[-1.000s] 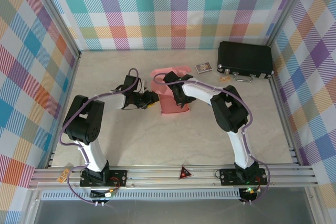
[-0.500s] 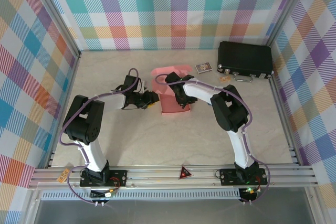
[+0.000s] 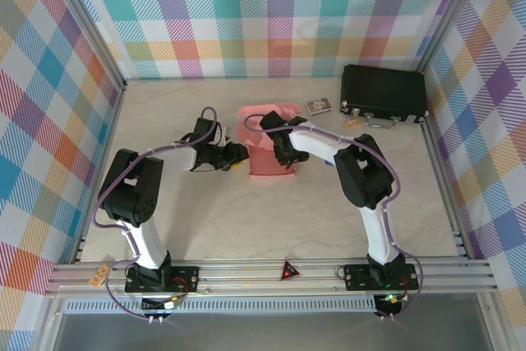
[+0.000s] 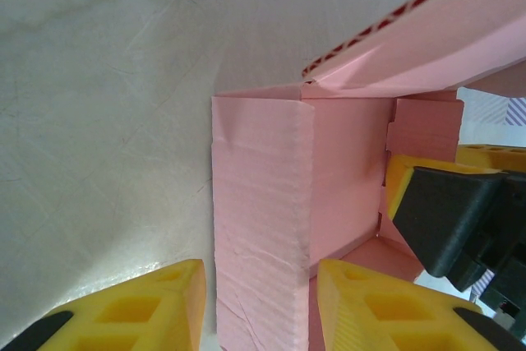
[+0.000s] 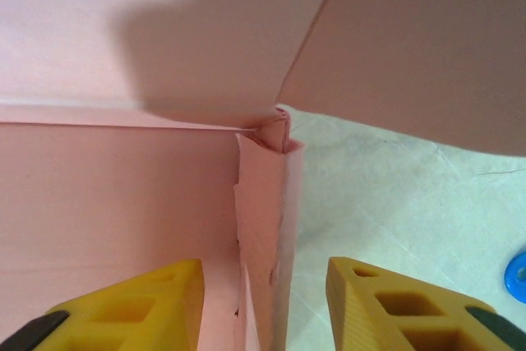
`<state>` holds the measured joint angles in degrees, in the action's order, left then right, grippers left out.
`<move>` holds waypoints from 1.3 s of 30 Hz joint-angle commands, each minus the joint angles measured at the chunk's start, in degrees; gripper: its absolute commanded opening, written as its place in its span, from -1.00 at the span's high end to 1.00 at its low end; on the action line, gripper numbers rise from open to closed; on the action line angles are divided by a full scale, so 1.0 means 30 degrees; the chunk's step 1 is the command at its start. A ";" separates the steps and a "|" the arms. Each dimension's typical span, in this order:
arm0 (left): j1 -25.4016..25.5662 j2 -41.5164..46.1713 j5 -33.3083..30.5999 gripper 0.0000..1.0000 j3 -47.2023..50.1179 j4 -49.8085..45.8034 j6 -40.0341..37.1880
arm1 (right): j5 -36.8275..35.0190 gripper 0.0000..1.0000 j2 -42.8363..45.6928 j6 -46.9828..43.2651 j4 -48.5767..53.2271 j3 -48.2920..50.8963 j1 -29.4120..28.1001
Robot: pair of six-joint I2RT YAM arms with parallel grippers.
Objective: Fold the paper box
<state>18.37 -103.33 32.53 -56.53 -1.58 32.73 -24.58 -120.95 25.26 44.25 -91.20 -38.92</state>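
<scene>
The salmon-pink paper box (image 3: 265,167) stands partly folded at mid-table, its lid flap raised at the back. My left gripper (image 3: 239,154) reaches in from the left. In the left wrist view its yellow fingers (image 4: 131,310) straddle the box's thick folded side wall (image 4: 259,203) and press on it. My right gripper (image 3: 283,154) is over the box's right side. In the right wrist view its jaws stand open on either side of the thin right wall (image 5: 267,228), with a gap on each side. One right finger (image 4: 444,211) shows inside the box.
A black case (image 3: 384,93) lies at the back right, with a small printed packet (image 3: 319,105) and a small scrap (image 3: 352,123) near it. A blue ring (image 5: 518,277) lies on the table beside the box. Plaid walls and metal rails enclose the table.
My right gripper has opened and let go of the box's right wall. The left gripper has kept its hold and place.
</scene>
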 commanded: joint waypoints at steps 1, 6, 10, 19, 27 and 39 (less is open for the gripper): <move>0.0307 0.0615 0.0267 0.19 -0.0519 -0.0521 -0.0337 | 0.0568 0.07 0.1039 0.0371 -0.0214 0.0218 0.0081; 0.0322 0.1051 -0.0003 0.16 -0.0413 -0.0765 -0.0560 | 0.1021 0.06 0.2600 0.0438 -0.0871 0.1396 0.0166; 0.0321 0.1719 -0.0586 0.12 -0.0387 -0.1388 -0.1014 | 0.1601 0.05 0.4928 0.0048 -0.1843 0.3294 0.0460; 0.0322 0.2823 -0.2385 0.09 -0.0504 -0.2828 -0.1895 | 0.3334 0.24 0.8654 -0.0376 -0.2062 0.7026 0.3631; 0.0325 0.2832 -0.2679 0.09 -0.0662 -0.3244 -0.2121 | 0.5332 0.37 0.8065 -0.0552 -0.2316 0.7930 0.6411; 0.0322 0.2758 -0.2509 0.08 -0.0667 -0.3281 -0.2209 | 0.5949 0.11 0.6240 -0.1439 -0.2775 0.7398 0.8171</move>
<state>18.72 -96.44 24.93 -57.12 -10.48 27.31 -8.12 -100.90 22.92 36.29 -67.51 -15.55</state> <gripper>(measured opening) 0.458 0.443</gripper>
